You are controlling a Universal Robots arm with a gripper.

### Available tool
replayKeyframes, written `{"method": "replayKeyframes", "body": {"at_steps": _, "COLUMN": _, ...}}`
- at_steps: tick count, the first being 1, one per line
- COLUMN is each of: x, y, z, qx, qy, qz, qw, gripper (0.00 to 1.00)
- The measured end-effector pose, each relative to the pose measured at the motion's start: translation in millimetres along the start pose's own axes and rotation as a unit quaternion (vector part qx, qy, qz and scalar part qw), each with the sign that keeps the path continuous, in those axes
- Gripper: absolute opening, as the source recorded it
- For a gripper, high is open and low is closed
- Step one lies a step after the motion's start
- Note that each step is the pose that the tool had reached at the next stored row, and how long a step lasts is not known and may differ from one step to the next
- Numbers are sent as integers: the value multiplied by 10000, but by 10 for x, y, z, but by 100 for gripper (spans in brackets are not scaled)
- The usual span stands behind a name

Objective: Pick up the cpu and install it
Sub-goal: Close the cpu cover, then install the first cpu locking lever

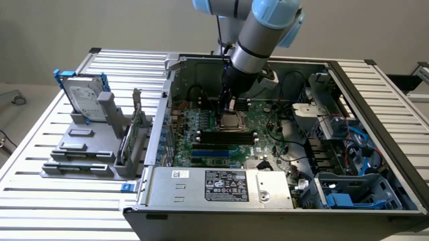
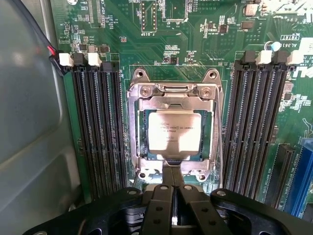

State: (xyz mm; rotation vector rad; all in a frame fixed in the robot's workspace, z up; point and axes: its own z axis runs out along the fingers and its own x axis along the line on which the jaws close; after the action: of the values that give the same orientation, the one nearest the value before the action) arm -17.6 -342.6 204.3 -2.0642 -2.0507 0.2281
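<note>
Jaws: closed tip to tip, nothing gripped, poised at the edge of the socket [image 2: 142, 105], likely since their load is already set down.
Hard drive [image 1: 85, 95]: stood upright in its grey stand [image 1: 84, 145] on the table [image 1: 40, 201], at the exterior view's left, kept well apart.
Cpu [image 2: 174, 133]: laid flat, silver top up, within the socket frame, apparently seated.
Memory slots [image 2: 254, 122]: ranged on both sides of the socket, untouched.
</note>
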Motion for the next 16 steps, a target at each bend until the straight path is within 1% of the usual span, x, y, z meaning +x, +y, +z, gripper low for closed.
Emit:
{"method": "replayKeyframes", "body": {"at_steps": 8, "x": -2, "y": 1, "z": 48, "qx": 1, "qy": 3, "qz": 1, "qw": 10000, "gripper": 11}}
{"method": "replayKeyframes", "body": {"at_steps": 16, "x": -3, "y": 0, "z": 73, "qx": 1, "qy": 3, "qz": 1, "qw": 10000, "gripper": 11}}
